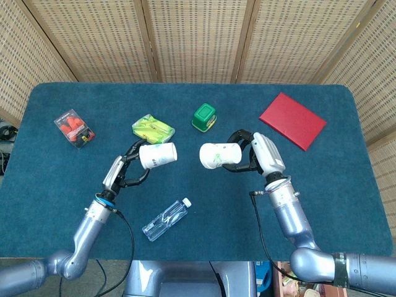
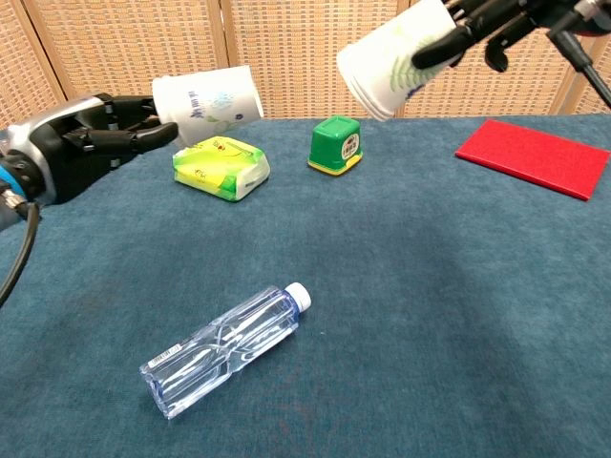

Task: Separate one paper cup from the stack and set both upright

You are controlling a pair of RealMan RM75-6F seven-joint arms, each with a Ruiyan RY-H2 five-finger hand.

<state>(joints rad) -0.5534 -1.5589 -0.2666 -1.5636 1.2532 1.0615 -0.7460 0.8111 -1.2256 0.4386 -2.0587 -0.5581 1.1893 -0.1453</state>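
Note:
Two white printed paper cups are apart and held in the air, both lying on their sides. My left hand point(image 1: 127, 168) point(image 2: 81, 143) grips one cup point(image 1: 157, 155) point(image 2: 205, 95) by its rim end, with the base pointing right. My right hand point(image 1: 253, 154) point(image 2: 492, 17) holds the other cup point(image 1: 216, 155) point(image 2: 391, 65), whose rim points left and tilts slightly down. A gap of open air separates the two cups above the middle of the blue table point(image 1: 322, 179).
A clear plastic bottle point(image 1: 166, 219) point(image 2: 224, 348) lies on its side near the front. A yellow-green packet point(image 1: 152, 129) point(image 2: 220, 167) and a green box point(image 1: 204, 117) point(image 2: 335, 145) sit behind the hands. A red book point(image 1: 292, 120) point(image 2: 535, 156) is back right, a red-and-black pack point(image 1: 74, 127) back left.

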